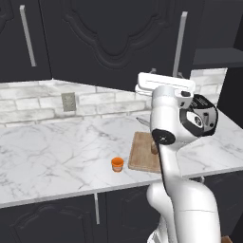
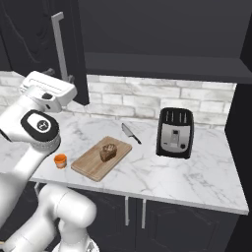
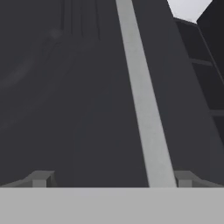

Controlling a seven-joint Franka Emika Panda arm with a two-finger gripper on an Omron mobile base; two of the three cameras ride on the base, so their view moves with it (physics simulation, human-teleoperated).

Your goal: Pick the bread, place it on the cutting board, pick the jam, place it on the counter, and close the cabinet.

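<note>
Since the food is already put down, the door is the job now.

Bread: the small brown piece of bread with a tan crust [image 2: 108, 152] stands on the light-brown wooden cutting board with rounded corners [image 2: 88, 165].

Jam: the small squat orange jam jar [image 2: 60, 160] sits on the wide white marble counter with grey veins [image 2: 187, 172], just beside the board's left end, not touching it.

Door: the tall, nearly black cabinet door with a fancy panel [image 2: 44, 44] hangs open, swung out over the counter. Its long silver bar handle [image 3: 142, 100] runs up the hand view, close in front of the hand.

Gripper: the two grey finger tips of the gripper [image 3: 111, 179] stand wide apart at the bottom of the hand view and hold nothing. The handle passes just inside the right tip [image 3: 183, 178].

Step in hand: closing the cabinet, I think.

How to do it well: push flat on the door, near the handle side (far from the hinge, so it swings easily). Go slow and follow the door's curve. Keep the fingers from catching on the bar.

Watch out: the black toaster [image 2: 174, 132] and the knife [image 2: 131, 133] are well apart from the door, so they should be safe.
</note>
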